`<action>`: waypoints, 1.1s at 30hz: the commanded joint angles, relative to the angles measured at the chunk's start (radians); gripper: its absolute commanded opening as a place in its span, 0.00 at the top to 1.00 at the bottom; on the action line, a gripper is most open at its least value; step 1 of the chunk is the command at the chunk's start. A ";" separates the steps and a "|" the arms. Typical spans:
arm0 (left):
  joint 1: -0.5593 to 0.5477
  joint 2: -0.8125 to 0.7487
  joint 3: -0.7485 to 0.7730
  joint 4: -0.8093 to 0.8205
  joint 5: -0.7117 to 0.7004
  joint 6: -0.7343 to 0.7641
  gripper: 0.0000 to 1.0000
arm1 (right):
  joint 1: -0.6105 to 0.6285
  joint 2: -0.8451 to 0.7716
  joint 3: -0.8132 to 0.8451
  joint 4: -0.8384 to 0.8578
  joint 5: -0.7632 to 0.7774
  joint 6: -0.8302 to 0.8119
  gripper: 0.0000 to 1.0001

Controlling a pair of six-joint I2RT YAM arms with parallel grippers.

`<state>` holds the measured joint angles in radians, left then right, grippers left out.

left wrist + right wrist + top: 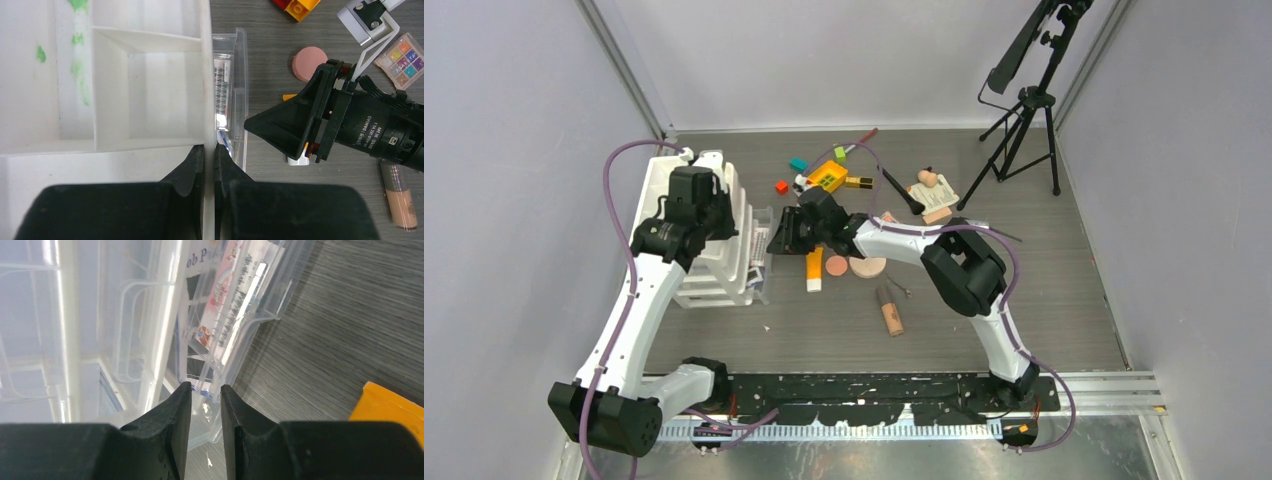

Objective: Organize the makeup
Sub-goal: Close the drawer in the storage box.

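The left gripper (209, 150), at the left of the scene, is clamped shut on the right-hand wall of the white organizer (150, 142), one finger inside the tray and one outside. The hold looks meant to steady the organizer while its neighbour works alongside. The left arm stretches forward from its base, wrist bent down over the organizer's right edge.

Beside the organizer's right wall lies the clear lash case (227, 85), a transparent box with a strip of false lashes showing through. The right gripper (206, 390) is close to the case with its fingers narrowly parted. The case sits in the organizer's pulled-out clear drawer. The right arm reaches across the table toward the organizer, elbow raised, wrist low and level, fingers aimed at its side.

Further right of the organizer, the rest of the makeup waits loose on the table. It includes an orange tube (814, 270), a pink compact (309, 62), a peach compact (867, 267), a beige tube (400, 197) and an eyeshadow palette (402, 60). A yellow-and-red toy brick (827, 176) sits beyond them. Most of the sorting appears undone, since the organizer's upper trays hold nothing.
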<state>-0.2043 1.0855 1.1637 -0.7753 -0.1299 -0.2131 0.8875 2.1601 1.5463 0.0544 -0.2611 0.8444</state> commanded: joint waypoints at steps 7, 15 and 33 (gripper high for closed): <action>-0.001 -0.041 0.023 0.132 0.019 -0.002 1.00 | 0.006 0.007 0.047 0.033 0.048 0.003 0.67; -0.001 -0.040 0.024 0.133 0.017 0.000 1.00 | 0.007 -0.174 -0.163 0.235 0.138 -0.037 0.66; -0.001 -0.041 0.024 0.132 0.019 0.000 1.00 | 0.008 -0.038 0.043 -0.156 0.284 -0.024 0.67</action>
<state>-0.2047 1.0855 1.1625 -0.7742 -0.1257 -0.2131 0.8886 2.0926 1.5192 -0.0353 0.0246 0.8295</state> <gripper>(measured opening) 0.049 0.334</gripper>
